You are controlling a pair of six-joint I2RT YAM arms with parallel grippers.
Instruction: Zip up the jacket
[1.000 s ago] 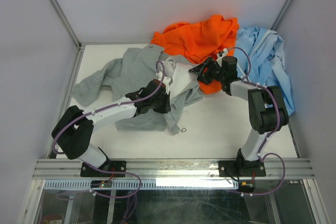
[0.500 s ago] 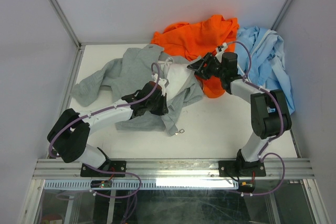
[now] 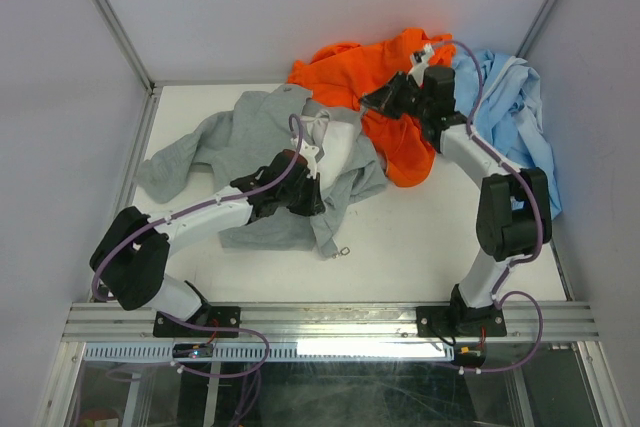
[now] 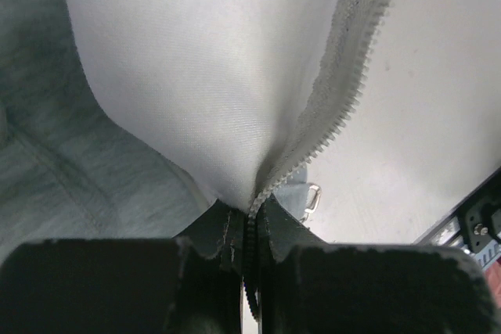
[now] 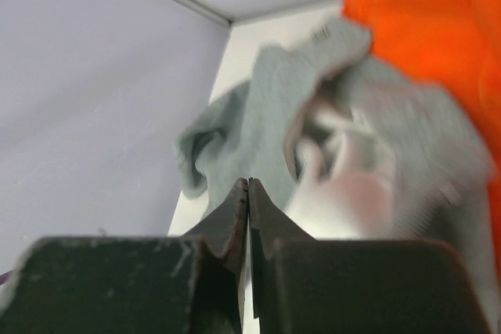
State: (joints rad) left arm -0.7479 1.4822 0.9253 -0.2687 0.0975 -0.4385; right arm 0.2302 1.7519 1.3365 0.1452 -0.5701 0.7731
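Wrist view alone shows left gripper [image 4: 250,226] clamped on jacket [image 3: 250,132] at zipper [image 4: 344,91], teeth running ahead | right gripper [image 3: 372,99] together, empty, apart a second ago, orange garment [image 3: 395,57] beneath.

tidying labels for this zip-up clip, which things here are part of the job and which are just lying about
Part of the job: grey jacket, its zipper, left gripper pinching the zipper edge, right gripper shut on nothing.
Lying about: orange garment, light blue jacket.
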